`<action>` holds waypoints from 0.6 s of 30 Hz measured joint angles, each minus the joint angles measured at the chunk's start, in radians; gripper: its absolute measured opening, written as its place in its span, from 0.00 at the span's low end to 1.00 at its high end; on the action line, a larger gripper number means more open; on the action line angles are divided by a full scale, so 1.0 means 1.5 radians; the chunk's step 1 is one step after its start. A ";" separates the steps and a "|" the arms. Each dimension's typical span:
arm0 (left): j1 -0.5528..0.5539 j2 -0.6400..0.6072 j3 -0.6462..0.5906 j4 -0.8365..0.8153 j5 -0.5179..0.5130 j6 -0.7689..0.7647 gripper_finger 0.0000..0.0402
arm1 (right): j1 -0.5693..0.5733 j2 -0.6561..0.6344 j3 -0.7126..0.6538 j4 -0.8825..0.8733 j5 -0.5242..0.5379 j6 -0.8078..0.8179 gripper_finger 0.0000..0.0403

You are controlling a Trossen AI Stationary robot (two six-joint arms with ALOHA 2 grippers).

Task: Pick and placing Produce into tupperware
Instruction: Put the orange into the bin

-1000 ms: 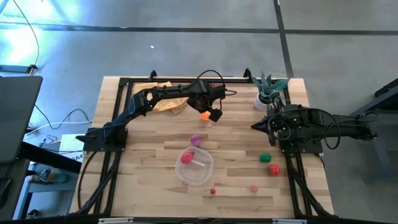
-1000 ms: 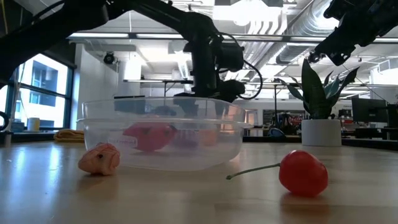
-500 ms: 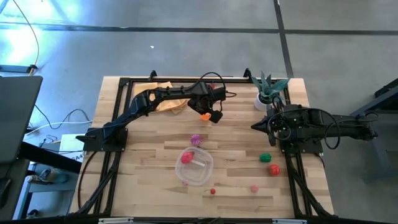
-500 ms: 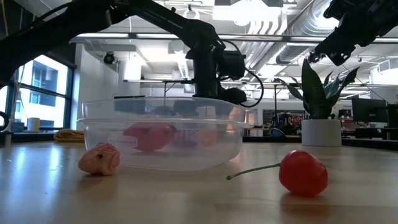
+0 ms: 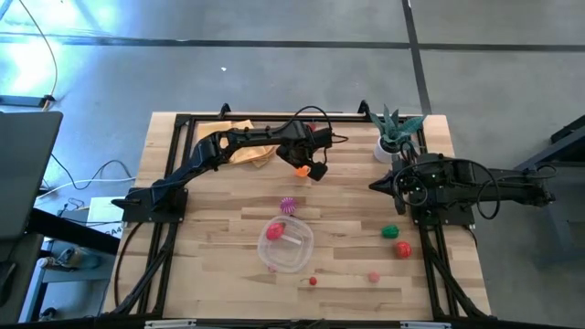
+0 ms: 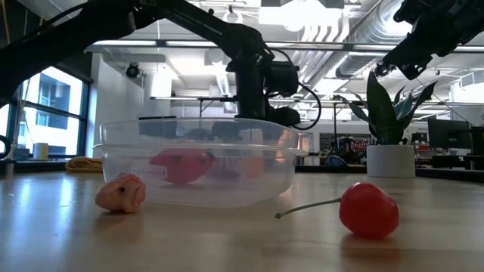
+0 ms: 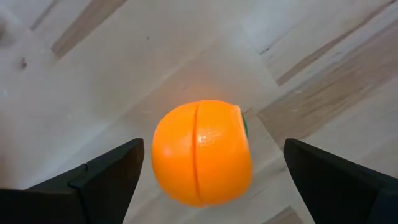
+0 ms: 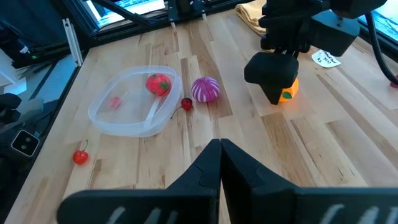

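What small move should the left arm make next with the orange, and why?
Probably lower a little and close the left tool on the orange. Its fingers stand open on both sides of the fruit, not touching it, and it sits on the table, outside the tupperware.

Left arm: extended from its base at the table's left edge diagonally toward the far centre, elbow raised, wrist bent downward. Left tool (image 5: pixel 306 170) points down at the table surface, fingers (image 7: pixel 106 177) spread wide apart, nothing gripped between them; seen from the low view (image 6: pixel 266 113) it hangs behind the centre of the table.

Right arm: folded compactly at the table's right side, forearm lying toward the centre. Right tool (image 5: pixel 377 185) held above the table, aimed leftward, fingers (image 8: pixel 217 168) pressed together, gripping nothing.
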 joint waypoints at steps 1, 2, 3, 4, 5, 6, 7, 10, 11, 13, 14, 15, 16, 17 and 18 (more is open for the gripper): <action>0.000 0.000 0.000 0.000 -0.002 0.000 0.93 | 0.000 0.000 0.000 0.000 0.000 0.000 0.00; 0.000 0.000 0.000 0.000 -0.003 0.000 0.93 | 0.000 0.000 0.000 0.000 0.000 0.000 0.00; 0.000 0.001 0.000 0.001 -0.003 0.000 0.93 | 0.000 0.000 0.000 0.000 0.000 0.000 0.00; 0.000 0.004 0.000 0.004 -0.004 0.000 0.93 | 0.000 0.000 0.000 0.000 0.000 0.000 0.00; 0.000 0.006 0.000 0.007 -0.004 0.001 0.93 | 0.000 0.000 0.000 0.000 0.000 0.000 0.00; 0.001 0.009 0.000 0.005 0.000 0.003 0.93 | 0.000 0.000 0.000 0.000 0.000 0.000 0.00; 0.004 0.010 0.000 0.003 0.001 0.005 0.93 | 0.000 0.000 0.000 0.000 0.000 0.000 0.00; 0.004 0.020 0.001 0.016 0.010 0.008 0.93 | 0.000 0.000 0.000 0.000 0.000 0.000 0.00; 0.004 0.023 0.000 0.012 0.011 0.009 0.93 | 0.000 0.000 0.000 0.000 0.000 0.000 0.00; 0.007 0.021 0.000 0.012 0.013 0.011 0.93 | 0.000 0.000 0.000 0.000 0.000 0.000 0.00; 0.008 0.021 0.000 0.012 0.014 0.013 0.92 | 0.000 0.000 0.000 0.000 0.000 0.000 0.00; 0.008 0.021 0.000 0.012 0.016 0.013 0.91 | 0.000 0.000 0.000 0.000 0.000 0.000 0.00; 0.008 0.021 0.000 0.010 0.016 0.013 0.89 | 0.000 0.000 0.000 0.000 0.000 0.000 0.00; 0.008 0.021 0.000 0.009 0.016 0.013 0.87 | 0.000 0.000 0.000 0.000 0.000 0.000 0.00; 0.008 0.021 0.000 0.008 0.016 0.014 0.84 | 0.000 0.000 0.000 0.000 0.000 0.000 0.00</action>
